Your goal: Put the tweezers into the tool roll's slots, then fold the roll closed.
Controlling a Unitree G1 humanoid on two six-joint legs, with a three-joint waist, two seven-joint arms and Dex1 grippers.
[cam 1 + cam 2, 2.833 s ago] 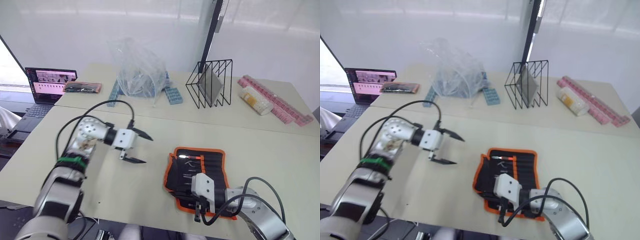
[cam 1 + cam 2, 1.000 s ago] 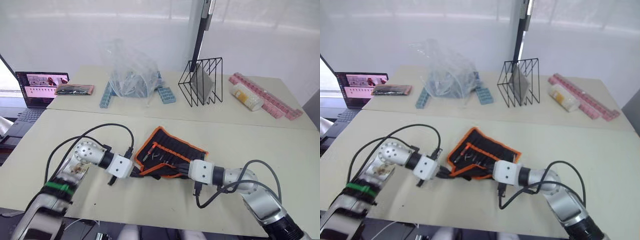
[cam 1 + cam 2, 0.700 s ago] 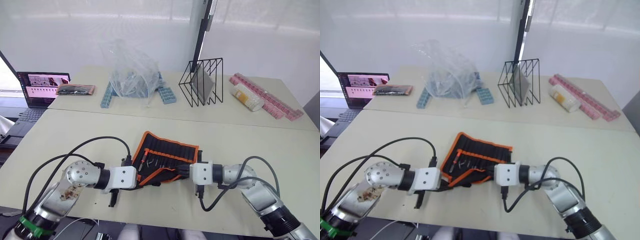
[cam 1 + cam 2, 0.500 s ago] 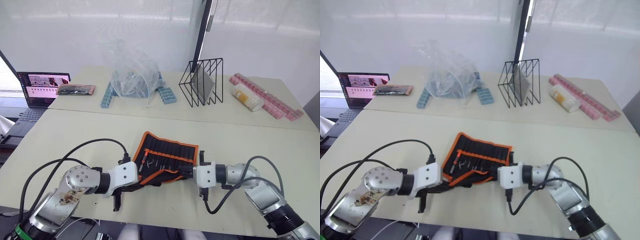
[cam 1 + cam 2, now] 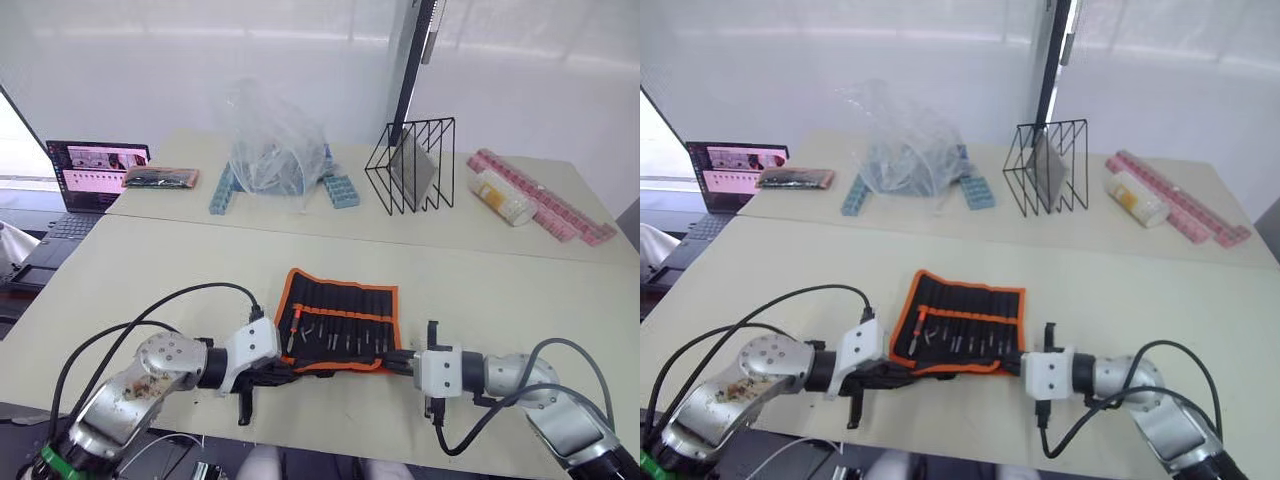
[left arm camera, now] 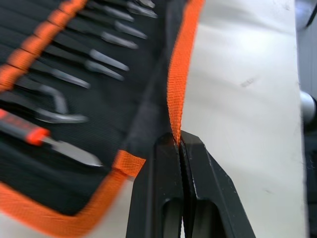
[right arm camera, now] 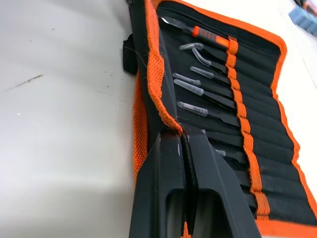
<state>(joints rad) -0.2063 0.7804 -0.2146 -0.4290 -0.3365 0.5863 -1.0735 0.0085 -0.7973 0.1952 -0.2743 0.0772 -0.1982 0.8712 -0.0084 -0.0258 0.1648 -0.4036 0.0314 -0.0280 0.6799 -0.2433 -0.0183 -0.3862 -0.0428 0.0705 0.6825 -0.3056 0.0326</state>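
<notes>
1. The roll (image 5: 340, 325) lies open and flat on the near middle of the table (image 5: 520, 300), inner face up, between the two hands.
2. The left hand (image 6: 179, 144) sits at the roll's near left corner, its fingers clenched on the orange trim (image 6: 179, 74) of the near edge.
3. The right hand (image 7: 182, 135) sits at the roll's near right corner, likewise pinching the orange near edge.
4. The tweezers (image 7: 208, 94) lie side by side in the slots (image 5: 335, 308), tips pointing toward the near edge, with an orange strip (image 7: 240, 106) crossing them.
5. A red-handled tool (image 7: 210, 34) sits in the leftmost slot.
6. On the far part of the table stand a wire rack (image 5: 418, 165), a clear plastic bag (image 5: 270, 140) and pink trays (image 5: 545, 195); a laptop (image 5: 90, 170) is at the far left.
</notes>
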